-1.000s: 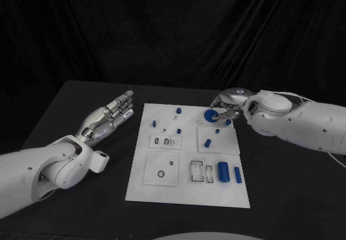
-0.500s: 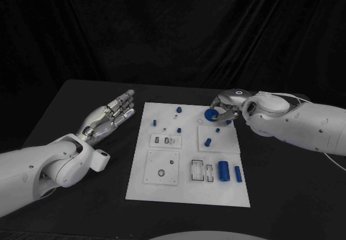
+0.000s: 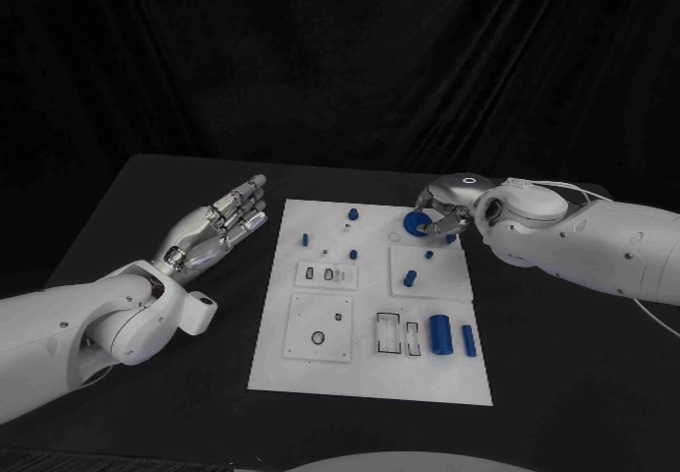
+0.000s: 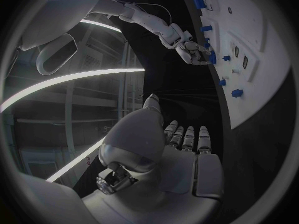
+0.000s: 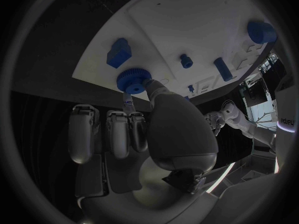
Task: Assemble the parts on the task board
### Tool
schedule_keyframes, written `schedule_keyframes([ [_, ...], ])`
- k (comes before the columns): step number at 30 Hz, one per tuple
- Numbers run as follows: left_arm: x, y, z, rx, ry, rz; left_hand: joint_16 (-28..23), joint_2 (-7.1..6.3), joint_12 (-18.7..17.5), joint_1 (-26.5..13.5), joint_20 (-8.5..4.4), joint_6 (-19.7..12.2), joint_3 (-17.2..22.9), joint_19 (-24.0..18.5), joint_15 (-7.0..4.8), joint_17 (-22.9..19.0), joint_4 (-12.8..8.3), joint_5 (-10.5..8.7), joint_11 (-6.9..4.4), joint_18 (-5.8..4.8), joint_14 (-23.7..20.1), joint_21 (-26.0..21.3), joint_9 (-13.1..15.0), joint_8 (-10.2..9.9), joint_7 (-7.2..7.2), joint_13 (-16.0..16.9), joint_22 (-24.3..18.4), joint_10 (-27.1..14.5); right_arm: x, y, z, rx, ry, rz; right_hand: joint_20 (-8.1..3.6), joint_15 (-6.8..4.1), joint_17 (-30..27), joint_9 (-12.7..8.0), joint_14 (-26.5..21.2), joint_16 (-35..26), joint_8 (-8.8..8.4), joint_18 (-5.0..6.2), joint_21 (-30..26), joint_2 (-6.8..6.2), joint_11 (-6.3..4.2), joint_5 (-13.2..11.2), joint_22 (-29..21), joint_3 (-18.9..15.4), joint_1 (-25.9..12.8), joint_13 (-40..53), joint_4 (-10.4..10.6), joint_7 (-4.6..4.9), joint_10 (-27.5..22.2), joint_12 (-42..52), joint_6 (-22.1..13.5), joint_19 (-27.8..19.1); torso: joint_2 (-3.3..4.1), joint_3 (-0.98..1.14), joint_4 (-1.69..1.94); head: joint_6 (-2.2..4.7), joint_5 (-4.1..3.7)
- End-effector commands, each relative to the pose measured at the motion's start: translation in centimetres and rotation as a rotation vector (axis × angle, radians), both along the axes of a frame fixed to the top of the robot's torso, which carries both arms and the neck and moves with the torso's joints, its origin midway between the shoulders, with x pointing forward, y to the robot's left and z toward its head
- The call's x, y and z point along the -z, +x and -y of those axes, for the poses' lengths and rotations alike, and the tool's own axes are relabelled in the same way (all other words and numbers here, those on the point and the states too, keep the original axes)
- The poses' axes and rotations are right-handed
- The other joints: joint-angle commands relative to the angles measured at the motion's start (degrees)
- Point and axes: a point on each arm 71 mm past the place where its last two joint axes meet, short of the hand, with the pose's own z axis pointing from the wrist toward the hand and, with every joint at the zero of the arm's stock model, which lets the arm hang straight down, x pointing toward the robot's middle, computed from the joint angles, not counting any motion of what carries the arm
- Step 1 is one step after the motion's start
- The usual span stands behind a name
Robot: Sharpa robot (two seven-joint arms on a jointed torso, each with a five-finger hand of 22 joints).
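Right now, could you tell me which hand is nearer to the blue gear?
The right hand: its fingers pinch the blue gear. The left hand hovers open beyond the task board's opposite edge.

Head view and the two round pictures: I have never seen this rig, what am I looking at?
A two-armed robot works at a black table. The square picture looks down from its head; each round one comes from a camera behind one wrist. The white task board carries small blue parts, such as two blue cylinders lying near its front. The right hand pinches a blue toothed wheel, seen close in the right wrist view, at the board's far right corner. The left hand hovers open beside the board, holding nothing.
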Motion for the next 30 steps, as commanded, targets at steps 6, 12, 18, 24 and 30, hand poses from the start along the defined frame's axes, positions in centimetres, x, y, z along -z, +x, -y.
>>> schedule_keyframes([
  [6,-1.2,-0.4,0.2,0.051,-0.098,0.134,-0.2,0.01,-0.2,0.7,0.74,-0.1,0.3,0.0,0.67,-0.1,0.0,0.4,0.45,1.33,0.0,-0.3,0.1,0.0,0.49,-0.1,-0.1,0.0,0.7,-0.7,0.1,-0.006,-0.015,-0.01,0.5,0.37,15.0,6.4,6.1,0.1,5.67,-0.67,0.6,0.62,0.54,2.5,10.1,0.9,1.0,15.1,-2.0,0.03,5.9,0.2,-0.2,2.1,0.02,0.07,-0.03,0.16,0.13],
  [12,-1.2,-0.5,0.1,0.051,-0.098,0.132,-0.2,0.0,-0.2,0.8,1.01,-0.1,0.4,0.0,0.82,-0.1,0.0,0.47,0.61,1.44,0.0,-0.3,0.1,0.0,0.49,-0.1,-0.1,0.0,-0.8,-1.1,-0.7,-0.039,0.015,0.03,0.61,0.51,14.8,7.3,6.0,-0.1,6.83,-0.72,0.7,0.56,0.65,2.5,10.3,0.9,0.6,15.1,-2.0,0.11,5.9,0.2,-0.1,2.2,-0.03,0.04,-0.08,-0.11,0.63],
  [18,-1.2,-0.4,0.1,0.051,-0.096,0.127,-0.2,-0.06,-0.2,0.9,1.55,-0.2,0.4,0.0,1.24,-0.1,0.0,0.52,0.81,1.6,0.0,-0.3,0.1,0.0,0.5,-0.1,-0.1,0.0,-3.1,-1.3,-2.7,-0.089,0.045,0.045,0.7,0.62,14.7,7.7,6.0,-0.1,7.19,-0.75,0.8,0.53,0.72,2.4,10.4,0.9,0.0,15.1,-1.7,0.22,5.9,0.2,-0.4,2.3,-0.06,-0.05,-0.02,-0.4,1.21],
  [24,-1.1,-0.3,0.2,0.058,-0.097,0.122,-0.2,-0.1,-0.2,1.0,2.17,-0.2,0.4,0.0,1.78,-0.1,0.0,0.52,0.98,1.7,0.0,-0.3,0.1,0.0,0.49,-0.1,-0.1,0.0,-4.4,-1.7,-5.9,-0.165,0.076,0.041,0.73,0.64,14.7,7.8,6.0,-0.1,7.32,-0.77,0.8,0.61,0.75,2.3,10.4,1.0,-0.2,15.1,-1.6,0.22,5.9,0.2,-0.4,2.3,-0.02,-0.11,0.08,-0.28,1.23],
  [30,-1.0,-0.3,0.3,0.065,-0.097,0.117,-0.2,-0.08,-0.2,1.1,3.02,-0.1,0.4,0.0,2.6,-0.1,0.1,0.52,1.03,1.75,0.0,-0.3,0.1,0.0,0.52,-0.1,-0.1,0.0,-4.3,-1.7,-8.4,-0.217,0.079,0.026,0.78,0.71,14.7,7.9,6.0,-0.1,7.26,-0.77,0.8,0.69,0.8,2.4,10.4,1.1,-0.3,15.1,-1.6,0.36,5.9,0.2,-0.8,2.3,0.01,-0.09,0.01,-0.31,1.13],
])
